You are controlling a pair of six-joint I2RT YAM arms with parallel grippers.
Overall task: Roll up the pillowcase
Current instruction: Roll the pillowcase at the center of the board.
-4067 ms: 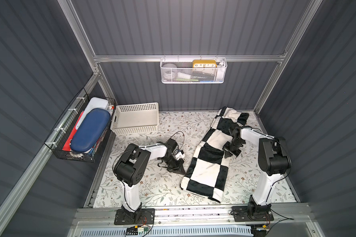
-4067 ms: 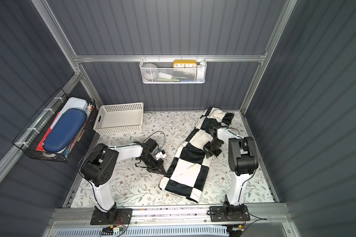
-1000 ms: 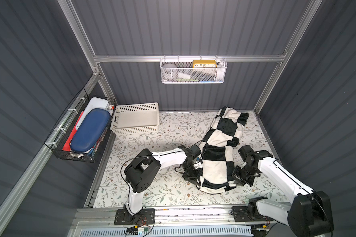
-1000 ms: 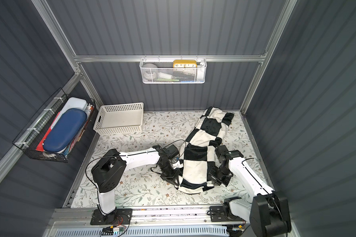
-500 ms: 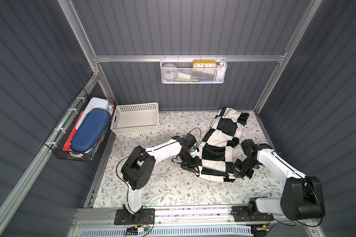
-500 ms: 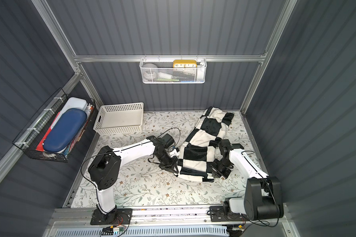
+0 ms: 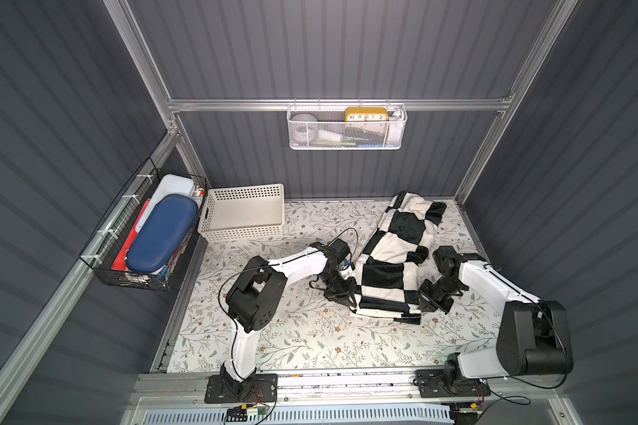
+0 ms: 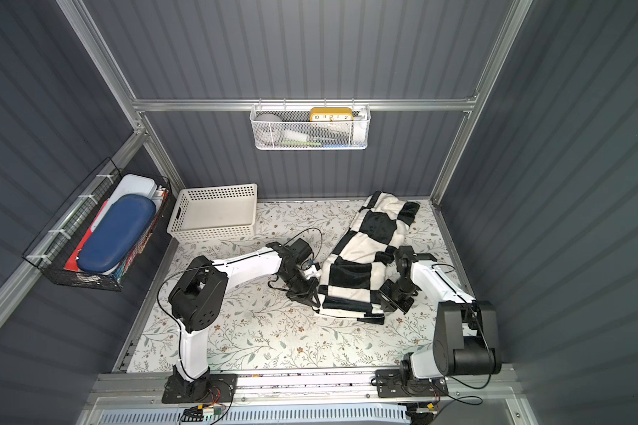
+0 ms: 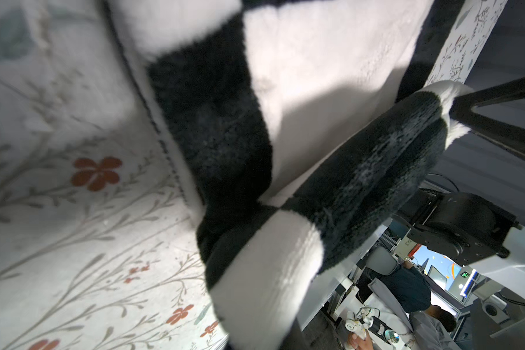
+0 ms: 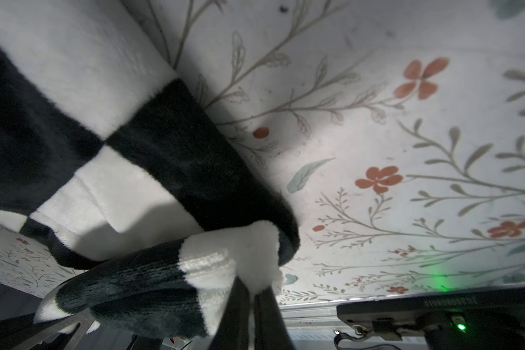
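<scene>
One pillowcase [image 7: 395, 254], black-and-white checked plush, lies on the floral-covered surface [image 7: 310, 331], well to the right of the single white perforated basket [image 7: 244, 217]. Its far end is bunched at the back wall, about level with the basket. From there it runs as a long band toward the front and ends farther forward than the basket. That front end is folded back over itself, so a doubled edge lies across the band in both top views.

There are two arms, each with one gripper, and both grippers are right of the basket and forward of it. The left gripper [image 7: 348, 295] is at the side of the fold nearer the basket, touching the cloth's edge. The right gripper [image 7: 428, 298] is at the side farther from the basket. In the right wrist view its two fingers [image 10: 240, 318] are pressed together with a white tuft of the pillowcase pinched between them. The raised fold stretches from there to the other gripper.

In the left wrist view the cloth covers the left gripper's own fingertips, so its hold is not shown directly. It looks clamped on the opposite corner of the same fold.

Two racks hang on the walls. One black wire rack [image 7: 126, 283], left of the basket, holds a blue case [image 7: 159, 235]. One white mesh rack [image 7: 347, 141], higher than the basket and to its right, holds a yellow clock [image 7: 365, 114].
</scene>
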